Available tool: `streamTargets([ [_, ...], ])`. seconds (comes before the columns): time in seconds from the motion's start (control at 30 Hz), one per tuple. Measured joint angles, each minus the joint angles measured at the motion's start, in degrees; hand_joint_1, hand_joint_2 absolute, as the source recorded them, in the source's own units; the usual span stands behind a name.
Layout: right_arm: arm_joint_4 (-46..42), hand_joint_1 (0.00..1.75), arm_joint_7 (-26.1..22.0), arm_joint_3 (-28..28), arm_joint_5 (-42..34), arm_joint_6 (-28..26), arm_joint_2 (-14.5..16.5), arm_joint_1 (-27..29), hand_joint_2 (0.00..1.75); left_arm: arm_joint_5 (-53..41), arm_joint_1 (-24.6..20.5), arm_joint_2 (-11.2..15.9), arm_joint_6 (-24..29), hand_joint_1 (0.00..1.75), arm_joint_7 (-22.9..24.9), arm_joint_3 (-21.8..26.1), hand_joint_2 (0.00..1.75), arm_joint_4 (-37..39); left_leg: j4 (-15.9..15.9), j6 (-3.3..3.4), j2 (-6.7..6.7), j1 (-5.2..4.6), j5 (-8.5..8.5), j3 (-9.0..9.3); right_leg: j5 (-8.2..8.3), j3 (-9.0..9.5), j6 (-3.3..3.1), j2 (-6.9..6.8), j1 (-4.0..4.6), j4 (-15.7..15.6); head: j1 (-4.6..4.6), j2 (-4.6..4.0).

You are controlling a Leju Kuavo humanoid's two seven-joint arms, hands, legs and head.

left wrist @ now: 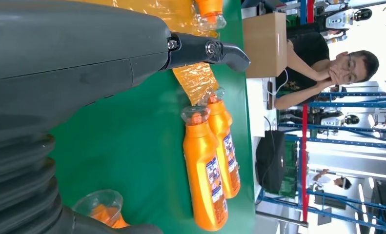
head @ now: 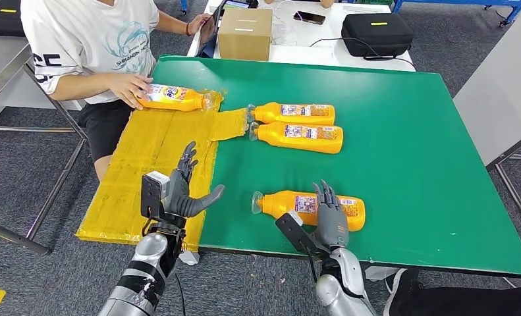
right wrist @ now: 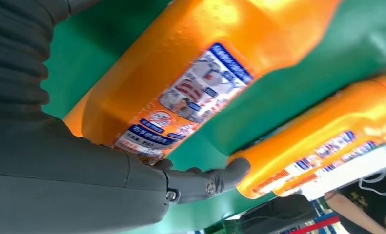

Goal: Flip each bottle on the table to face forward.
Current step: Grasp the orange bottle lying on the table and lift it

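Green table (head: 409, 164): near its front edge my right hand (head: 330, 214) hovers spread over the bottle (head: 308, 208), left hand (head: 182, 191) open; a loose grab could roll it off

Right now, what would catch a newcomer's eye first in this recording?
Four orange bottles lying on their sides on the green table: a pair side by side mid-table, a near bottle under the right robot hand, and a far bottle on the yellow sheet, held by a person's hand. The left robot hand hovers open over that sheet.
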Motion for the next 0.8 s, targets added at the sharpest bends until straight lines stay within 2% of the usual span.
streamTargets([
  [0.4, 0.73, 0.00, 3.44, -0.09, 6.80, 3.21, -3.06, -1.69, 1.75, 0.13, 0.11, 0.00, -2.20, 0.00, 0.08, 1.28, 1.75, 0.00, 0.00, 0.00, 0.00, -0.01, 0.00, 0.00, 0.01, 0.02, 0.00, 0.00, 0.00, 0.00, -0.01, 0.00],
  [0.63, 3.13, 0.00, 5.70, 1.13, 9.78, 9.90, -4.77, -5.79, 1.75, 0.13, 0.16, 0.00, -4.23, 0.00, 0.10, 1.82, 1.75, 0.00, 0.00, 0.01, 0.00, 0.00, 0.01, 0.03, 0.01, 0.04, 0.01, 0.00, 0.00, 0.00, -0.02, 0.00],
  [0.8, 4.39, 0.00, 5.97, 1.78, 9.90, 10.33, -5.40, -7.10, 1.75, 0.13, 0.22, 0.00, -4.42, 0.00, 0.10, 2.26, 1.75, 0.00, 0.00, 0.01, -0.01, -0.01, 0.01, 0.03, 0.02, 0.06, 0.01, -0.01, 0.00, 0.00, -0.01, 0.00],
])
